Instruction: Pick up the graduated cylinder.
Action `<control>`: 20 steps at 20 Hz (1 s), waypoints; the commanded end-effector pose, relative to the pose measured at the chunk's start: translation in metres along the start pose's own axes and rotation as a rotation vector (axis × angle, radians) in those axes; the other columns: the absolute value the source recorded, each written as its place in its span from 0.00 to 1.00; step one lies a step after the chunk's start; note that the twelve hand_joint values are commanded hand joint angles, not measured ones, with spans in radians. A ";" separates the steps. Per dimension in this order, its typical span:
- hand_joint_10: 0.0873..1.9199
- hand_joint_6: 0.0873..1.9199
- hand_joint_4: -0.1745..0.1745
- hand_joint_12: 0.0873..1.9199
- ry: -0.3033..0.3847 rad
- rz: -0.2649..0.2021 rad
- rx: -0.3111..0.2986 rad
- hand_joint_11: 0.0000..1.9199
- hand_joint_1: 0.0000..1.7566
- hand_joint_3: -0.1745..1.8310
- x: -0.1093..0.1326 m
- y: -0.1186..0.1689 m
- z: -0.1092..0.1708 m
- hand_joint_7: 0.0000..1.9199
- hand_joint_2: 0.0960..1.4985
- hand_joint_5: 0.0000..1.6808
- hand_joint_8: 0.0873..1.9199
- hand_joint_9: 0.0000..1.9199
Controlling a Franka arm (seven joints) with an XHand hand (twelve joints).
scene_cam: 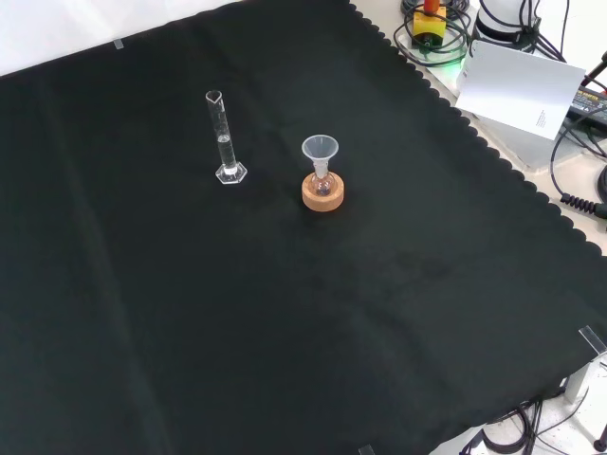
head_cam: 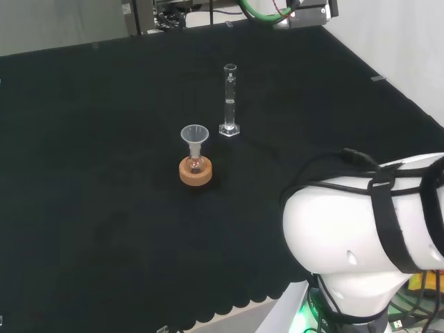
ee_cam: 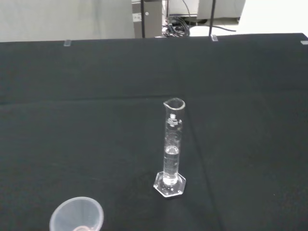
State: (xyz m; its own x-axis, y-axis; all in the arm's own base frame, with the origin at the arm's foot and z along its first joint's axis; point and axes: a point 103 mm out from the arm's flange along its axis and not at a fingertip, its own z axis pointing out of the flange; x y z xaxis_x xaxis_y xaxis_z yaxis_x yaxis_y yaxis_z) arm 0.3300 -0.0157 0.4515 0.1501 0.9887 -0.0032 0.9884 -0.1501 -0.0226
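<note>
The cylinder point(head_cam: 229, 100) stands upright on its hexagonal foot on the black cloth of the bench point(head_cam: 104, 229), untouched and free on all sides. In the head view it is just behind and to the right of a small flask point(head_cam: 196, 165) that sits in a cork ring point(head_cam: 195, 173) with a clear funnel point(head_cam: 195, 136) in its neck; in the front view the cylinder point(scene_cam: 224, 138) is to the left of that flask point(scene_cam: 322, 185), near it but apart. It seems to hold a little clear liquid low down, though that is hard to be sure of.

From the wrist view the cylinder point(ee_cam: 172, 150) is ahead and some way off, with the funnel point(ee_cam: 77, 220) closer to the camera. How the fingers are set I cannot tell.

By my reading the task is at its very start: nothing is grasped or lifted. All of it is left: the approach to the cylinder, closing round its tube clear of the funnel, and the lift off the cloth
</note>
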 end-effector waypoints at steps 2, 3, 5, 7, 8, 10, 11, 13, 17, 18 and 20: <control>0.28 0.00 0.54 0.69 0.020 0.046 0.030 0.05 0.00 0.26 -0.035 0.054 0.043 0.04 0.79 0.19 0.22 0.14; 0.28 0.00 0.54 0.69 0.028 0.040 0.030 0.05 0.00 0.26 -0.037 0.062 0.048 0.04 0.79 0.19 0.22 0.14; 0.28 0.00 0.54 0.69 0.045 0.032 0.028 0.05 0.01 0.26 -0.046 0.083 0.059 0.04 0.79 0.19 0.22 0.14; 0.28 0.00 0.54 0.69 0.066 0.025 0.019 0.05 0.01 0.26 -0.055 0.104 0.068 0.04 0.79 0.19 0.22 0.14; 0.28 0.00 0.53 0.69 0.074 0.018 0.014 0.05 0.01 0.26 -0.059 0.114 0.073 0.04 0.79 0.19 0.22 0.14; 0.28 0.00 0.53 0.69 0.084 0.007 0.008 0.05 0.02 0.25 -0.064 0.131 0.082 0.04 0.79 0.20 0.22 0.15; 0.28 0.00 0.53 0.69 0.093 0.002 0.005 0.05 0.02 0.25 -0.066 0.138 0.087 0.04 0.79 0.20 0.22 0.15; 0.28 0.00 0.52 0.69 0.109 -0.015 -0.003 0.05 0.02 0.25 -0.072 0.149 0.096 0.04 0.79 0.20 0.22 0.15; 0.28 0.00 0.52 0.69 0.148 -0.057 -0.001 0.05 0.07 0.24 -0.076 0.166 0.116 0.06 0.77 0.20 0.22 0.16; 0.28 0.00 0.52 0.69 0.157 -0.070 0.007 0.05 0.09 0.24 -0.076 0.169 0.122 0.06 0.76 0.21 0.23 0.17; 0.28 0.00 0.52 0.69 0.181 -0.085 0.010 0.06 0.12 0.23 -0.079 0.175 0.132 0.07 0.73 0.21 0.23 0.18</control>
State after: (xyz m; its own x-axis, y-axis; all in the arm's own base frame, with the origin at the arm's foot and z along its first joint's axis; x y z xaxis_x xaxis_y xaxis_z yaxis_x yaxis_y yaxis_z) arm 0.4563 -0.0942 0.3361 0.1059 0.9882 0.1107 0.9922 -0.0975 -0.0781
